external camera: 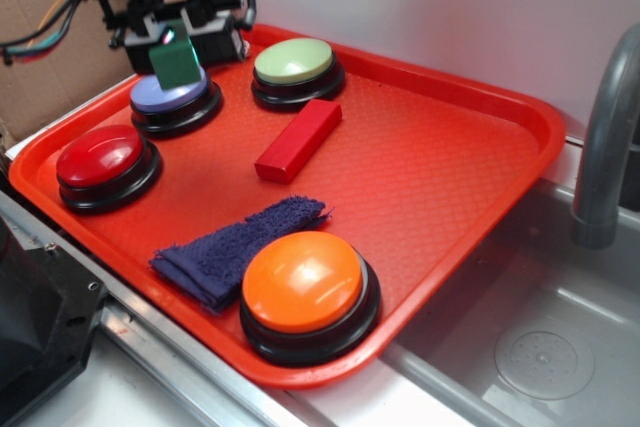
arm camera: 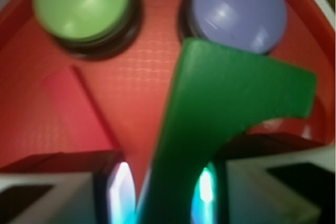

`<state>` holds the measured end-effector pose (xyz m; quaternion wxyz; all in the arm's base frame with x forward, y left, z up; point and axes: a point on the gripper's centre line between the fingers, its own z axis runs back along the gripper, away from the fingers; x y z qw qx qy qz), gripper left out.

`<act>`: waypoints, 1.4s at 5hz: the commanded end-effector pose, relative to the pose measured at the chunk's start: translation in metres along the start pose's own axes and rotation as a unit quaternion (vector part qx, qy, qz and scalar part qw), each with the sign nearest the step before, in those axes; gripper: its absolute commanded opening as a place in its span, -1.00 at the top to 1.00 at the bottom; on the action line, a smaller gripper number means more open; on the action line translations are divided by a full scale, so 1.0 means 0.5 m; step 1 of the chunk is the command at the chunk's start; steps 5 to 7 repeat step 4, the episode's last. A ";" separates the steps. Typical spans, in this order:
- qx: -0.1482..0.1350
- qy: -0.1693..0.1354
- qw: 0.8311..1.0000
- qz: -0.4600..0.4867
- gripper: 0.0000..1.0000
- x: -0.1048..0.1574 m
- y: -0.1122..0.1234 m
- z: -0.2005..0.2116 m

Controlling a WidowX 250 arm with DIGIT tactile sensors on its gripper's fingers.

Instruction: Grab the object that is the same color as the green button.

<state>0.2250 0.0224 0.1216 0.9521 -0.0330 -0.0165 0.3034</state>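
The dark green arched block [external camera: 178, 62] hangs in the air just above the blue-topped button [external camera: 172, 97], at the tray's far left corner. My gripper [external camera: 180, 39] is shut on it from above. In the wrist view the block [arm camera: 226, 108] fills the space between my fingers, with my gripper [arm camera: 165, 195] closed around its lower part, and its arch cut-out faces right. The green button [external camera: 295, 62] with its pale green dome stands to the right of the blue one. Below me the green button [arm camera: 83, 6] shows at the upper left.
On the red tray [external camera: 450, 167] are a long red block [external camera: 298, 139], a red button [external camera: 100, 157], an orange button [external camera: 305, 282] and a dark blue cloth [external camera: 235, 247]. A grey faucet [external camera: 605, 137] and a metal sink [external camera: 520, 347] lie to the right.
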 end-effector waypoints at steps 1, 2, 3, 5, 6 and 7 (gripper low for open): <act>0.001 -0.036 0.980 -0.195 1.00 -0.014 -0.013 0.118; 0.006 -0.032 0.973 -0.229 1.00 -0.026 -0.014 0.131; -0.002 -0.033 0.973 -0.230 1.00 -0.040 -0.008 0.121; -0.007 -0.022 0.981 -0.193 1.00 -0.028 0.008 0.126; -0.007 -0.022 0.981 -0.193 1.00 -0.028 0.008 0.126; -0.007 -0.022 0.981 -0.193 1.00 -0.028 0.008 0.126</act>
